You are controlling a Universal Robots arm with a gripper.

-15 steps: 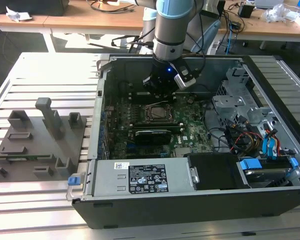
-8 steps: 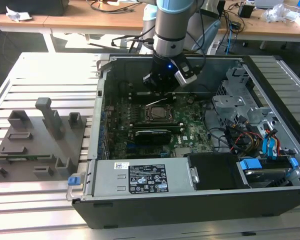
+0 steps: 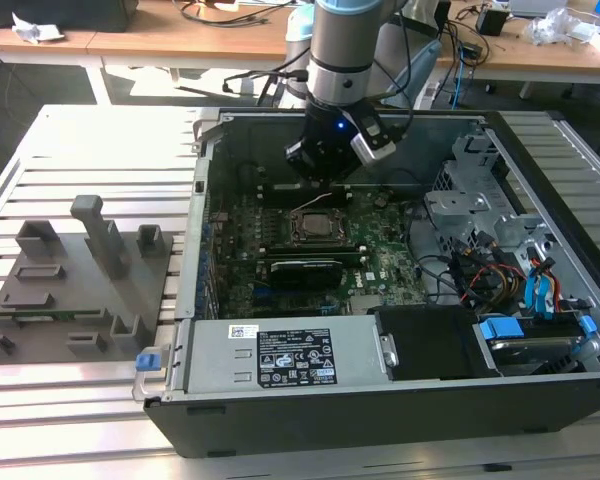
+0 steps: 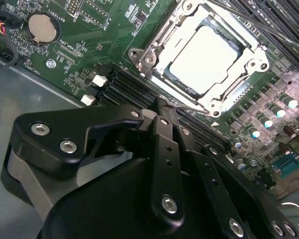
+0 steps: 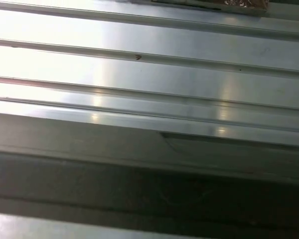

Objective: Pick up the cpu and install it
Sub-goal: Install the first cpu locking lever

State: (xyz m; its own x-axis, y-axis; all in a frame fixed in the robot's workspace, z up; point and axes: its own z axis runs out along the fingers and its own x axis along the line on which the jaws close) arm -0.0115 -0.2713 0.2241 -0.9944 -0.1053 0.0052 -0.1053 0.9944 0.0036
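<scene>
In the exterior view, the nearest thing inside the open computer case [image 3: 580, 400] is the grey power supply [image 3: 280, 365] with its label, lying along the front wall, and beside it toward the exterior view's right a black block and the blue-tabbed drive bay [image 3: 500, 330]. Outside the case, on the slatted metal table [image 3: 80, 420] toward the exterior view's left, lies a grey fixture plate [image 3: 80, 285] with upright blocks. Further in, the green motherboard [image 3: 380, 270] carries a long black card [image 3: 305, 268], and just beyond that card is the socket frame [image 3: 315, 228] with the cpu [image 3: 314, 228] lying in it. In the second wrist view the cpu [image 4: 207, 52] shows as a pale metal square seated flat inside the silver socket frame [image 4: 154, 47], with a round coin battery [image 4: 42, 27] well apart on the same board. The gripper [image 3: 318, 175] hangs just behind the socket, near the case's far wall, above the board. Its black fingers [image 4: 165, 149] are drawn together to a narrow tip in the second wrist view, pinched with nothing between them, and they stand close to the socket's edge, apart from the cpu. The first wrist view shows ribbed metal slats [image 5: 149, 74]. Farthest off, wooden desks [image 3: 180, 40] with cables run along the back.
</scene>
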